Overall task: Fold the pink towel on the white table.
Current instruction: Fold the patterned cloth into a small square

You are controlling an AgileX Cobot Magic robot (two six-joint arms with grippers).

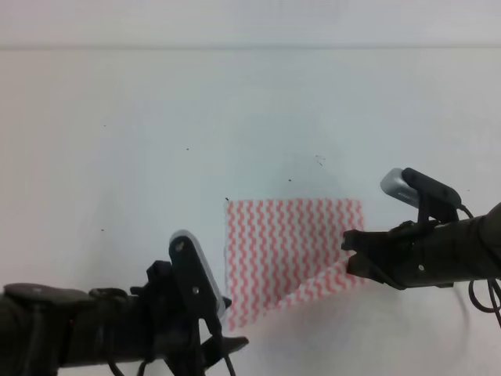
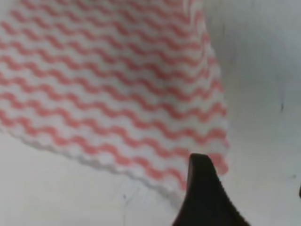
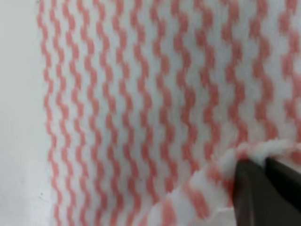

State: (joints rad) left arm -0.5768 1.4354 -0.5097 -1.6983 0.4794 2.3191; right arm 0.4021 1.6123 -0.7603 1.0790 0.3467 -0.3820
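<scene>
The left gripper (image 1: 223, 333) sits at the near-left corner of the pink towel (image 1: 293, 243), low in the high view. Its wrist view shows one dark finger (image 2: 204, 193) at the towel's (image 2: 113, 80) corner, with the cloth edge raised off the white table (image 2: 56, 188) and throwing a thin shadow; the other finger is out of view, so I cannot tell whether the claw is clamped on the cloth or standing apart.

The towel lies right of the white table's (image 1: 117, 141) centre, its far part flat. Its near edge is lifted and turned up along a diagonal running from the left corner toward the right one.

The right gripper (image 1: 350, 252) is at the towel's near-right corner. In its wrist view, two dark fingers (image 3: 254, 188) stand close together with the fluffy towel (image 3: 141, 103) edge bunched against them, so the claw looks pinched on the corner.

Risks, as I judge them: the cloth is thin, and a shallow pinch could let a corner slip out during the carry, leaving a skewed fold. If the two arms travel unevenly, the lifted edge would twist and the corners would miss the far ones. If the left claw has no hold at all, only the right side would fold over.

No brand, label or writing can be read anywhere.
</scene>
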